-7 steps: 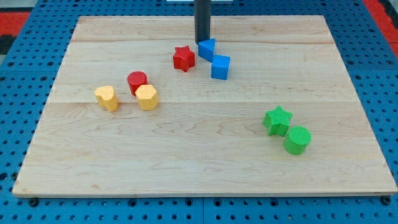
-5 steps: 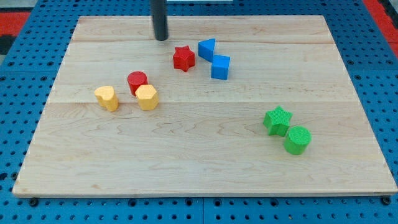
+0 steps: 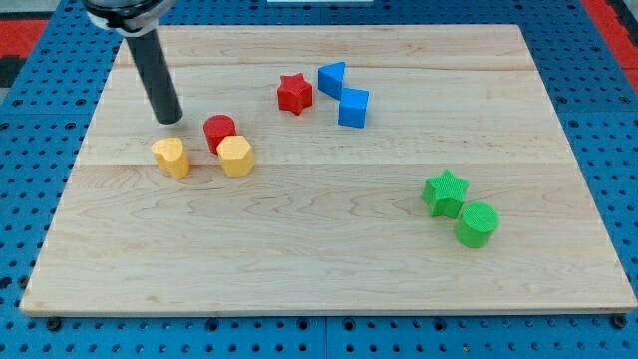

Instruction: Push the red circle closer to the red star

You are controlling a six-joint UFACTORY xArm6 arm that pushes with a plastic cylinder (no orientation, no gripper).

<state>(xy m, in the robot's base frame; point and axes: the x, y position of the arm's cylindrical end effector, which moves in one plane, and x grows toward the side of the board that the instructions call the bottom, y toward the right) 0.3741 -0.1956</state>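
Note:
The red circle [image 3: 219, 130] lies left of the board's middle, touching a yellow block [image 3: 235, 156] just below it. The red star [image 3: 294, 93] sits up and to the right of it, near the board's top middle. My tip [image 3: 168, 119] rests on the board just left of the red circle, a small gap apart, and above a second yellow block [image 3: 171, 157]. The dark rod rises from the tip toward the view's top left.
Two blue blocks, one wedge-shaped [image 3: 332, 78] and one cube [image 3: 353, 107], lie right of the red star. A green star [image 3: 445, 192] and a green cylinder [image 3: 477, 223] sit at the lower right. The wooden board [image 3: 319, 269] lies on a blue pegboard.
My tip has travelled from beside the blue wedge at the top middle, leftward and down, to a spot just left of the red circle. No block has moved.

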